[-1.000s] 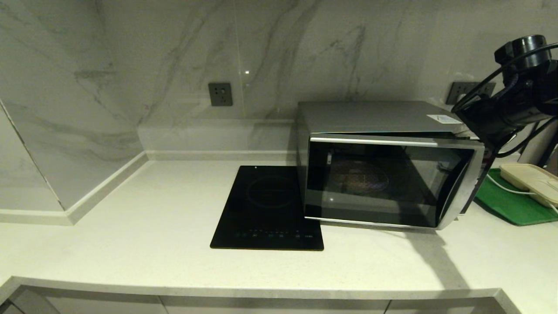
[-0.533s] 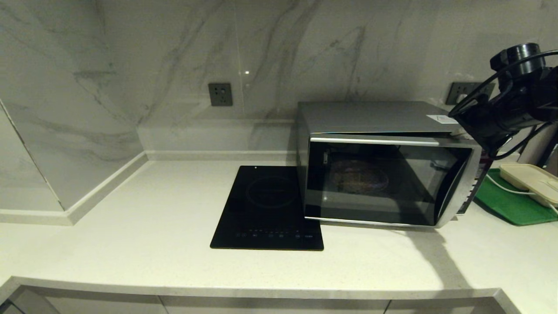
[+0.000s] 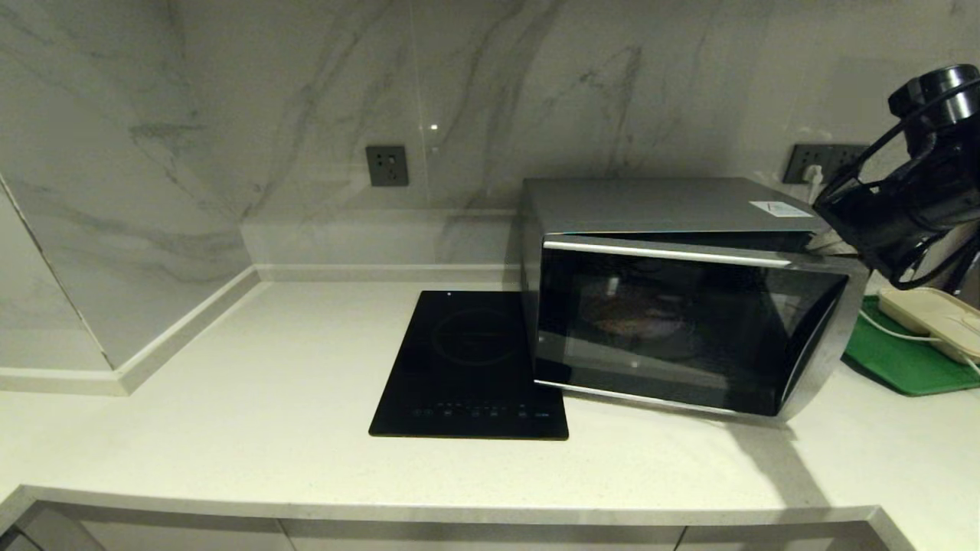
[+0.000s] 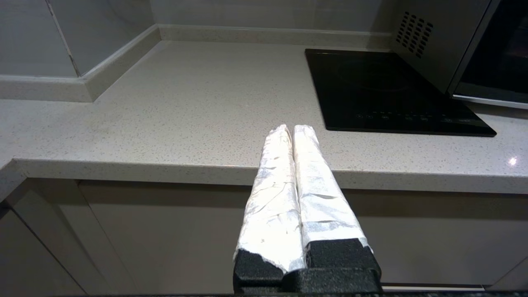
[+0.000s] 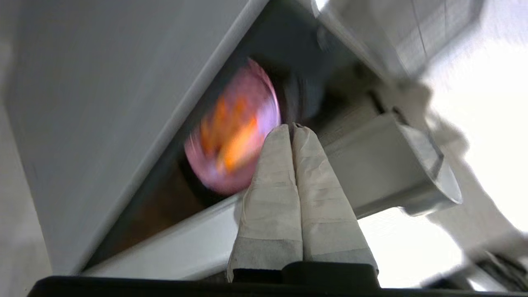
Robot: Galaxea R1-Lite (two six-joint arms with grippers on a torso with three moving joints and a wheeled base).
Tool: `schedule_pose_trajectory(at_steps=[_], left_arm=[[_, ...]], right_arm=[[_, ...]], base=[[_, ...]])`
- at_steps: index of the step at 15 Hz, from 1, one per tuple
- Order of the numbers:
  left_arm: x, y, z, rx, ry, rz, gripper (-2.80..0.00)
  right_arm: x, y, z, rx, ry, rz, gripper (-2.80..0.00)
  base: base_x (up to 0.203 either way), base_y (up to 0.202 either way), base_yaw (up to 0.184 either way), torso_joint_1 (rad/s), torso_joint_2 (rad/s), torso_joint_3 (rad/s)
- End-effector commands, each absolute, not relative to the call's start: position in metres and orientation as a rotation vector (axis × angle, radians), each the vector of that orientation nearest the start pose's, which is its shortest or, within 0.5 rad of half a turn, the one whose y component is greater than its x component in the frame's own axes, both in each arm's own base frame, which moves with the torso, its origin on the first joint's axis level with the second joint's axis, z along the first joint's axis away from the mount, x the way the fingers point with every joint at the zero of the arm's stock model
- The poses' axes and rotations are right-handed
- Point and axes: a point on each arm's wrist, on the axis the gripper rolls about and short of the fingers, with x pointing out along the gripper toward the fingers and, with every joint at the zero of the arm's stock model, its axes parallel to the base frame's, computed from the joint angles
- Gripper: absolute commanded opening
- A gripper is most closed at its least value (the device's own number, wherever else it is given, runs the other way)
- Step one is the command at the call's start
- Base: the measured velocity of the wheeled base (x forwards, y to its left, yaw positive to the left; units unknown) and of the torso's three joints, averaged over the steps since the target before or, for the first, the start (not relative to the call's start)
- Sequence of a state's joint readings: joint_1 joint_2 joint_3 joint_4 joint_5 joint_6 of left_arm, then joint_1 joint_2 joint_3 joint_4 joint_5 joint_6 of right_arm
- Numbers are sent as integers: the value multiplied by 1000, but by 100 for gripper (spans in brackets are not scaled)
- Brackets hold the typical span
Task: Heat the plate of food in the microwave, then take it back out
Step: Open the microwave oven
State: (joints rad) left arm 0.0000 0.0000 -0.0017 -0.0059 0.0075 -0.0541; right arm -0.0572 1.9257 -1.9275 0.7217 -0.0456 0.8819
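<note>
The right gripper [image 5: 292, 127] has its two tape-wrapped fingers [image 5: 272, 185] pressed flat together with nothing between them, and it sits at the right-hand side of the microwave [image 3: 674, 298], up near the top corner where the door [image 3: 681, 325] has swung a little way out from the body. Just beyond the fingertips, through the narrow gap between door and cabinet, the plate of food [image 5: 233, 154] shows inside the cavity: a pale lavender dish with orange-yellow pieces on it, blurred, and not touched by the gripper. In the head view the same plate [image 3: 639, 321] is only a dim shape behind the dark glass, roughly in the middle of the oven. The right arm [image 3: 911, 207] reaches in from the far right edge, above a green mat [image 3: 896, 360] carrying a cream box [image 3: 930, 317]. The left gripper [image 4: 292, 128], fingers likewise closed against each other and empty, hangs above and in front of the counter edge [image 4: 165, 167], well apart from the microwave; ahead of it and off toward the oven lies the black cooktop [image 4: 383, 90], its far side tucked against the microwave's vented wall.
</note>
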Motion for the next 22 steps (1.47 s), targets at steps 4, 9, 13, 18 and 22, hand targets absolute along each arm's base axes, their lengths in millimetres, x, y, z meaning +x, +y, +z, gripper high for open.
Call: schedule_pose_trajectory(at_steps=[4, 9, 13, 18, 22], left_arm=[[-23, 0, 77, -55, -8, 7, -280], [-23, 0, 77, -55, -8, 7, -280], [-23, 0, 77, -55, -8, 7, -280], [-23, 0, 77, -55, -8, 7, -280], [-23, 0, 77, -55, -8, 7, -280]], right_arm=[[258, -14, 338, 751, 741, -293, -280], [246, -23, 337, 740, 774, -325, -280], [266, -25, 323, 740, 820, -344, -280], [287, -25, 300, 696, 889, -365, -280], [273, -8, 296, 477, 954, -211, -280]], base=[[0, 0, 0, 0, 0, 0], [0, 0, 0, 0, 0, 0], [0, 0, 0, 0, 0, 0], [0, 0, 0, 0, 0, 0], [0, 0, 0, 0, 0, 0]])
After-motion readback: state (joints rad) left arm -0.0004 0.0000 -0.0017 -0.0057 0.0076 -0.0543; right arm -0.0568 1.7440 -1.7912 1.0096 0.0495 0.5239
